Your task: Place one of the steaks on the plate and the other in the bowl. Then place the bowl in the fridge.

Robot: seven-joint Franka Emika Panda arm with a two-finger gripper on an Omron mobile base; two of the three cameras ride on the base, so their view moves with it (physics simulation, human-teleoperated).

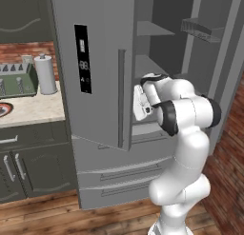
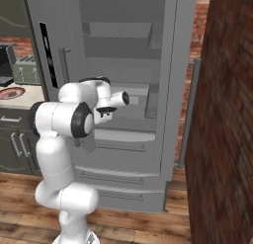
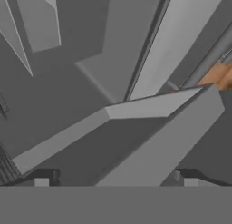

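The tool (image 3: 116, 180) points into the open fridge (image 1: 109, 44), fingertips apart with nothing between them, the fridge's left door just ahead. The plate (image 2: 11, 93) sits on the counter (image 1: 33, 112), well to the arm's left.

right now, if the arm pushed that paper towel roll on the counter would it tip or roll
The paper towel roll stands upright and looks tall for its base, so a high push would probably tip it. Once on its side, its round body would likely roll. It probably weighs little, so it may slide first.
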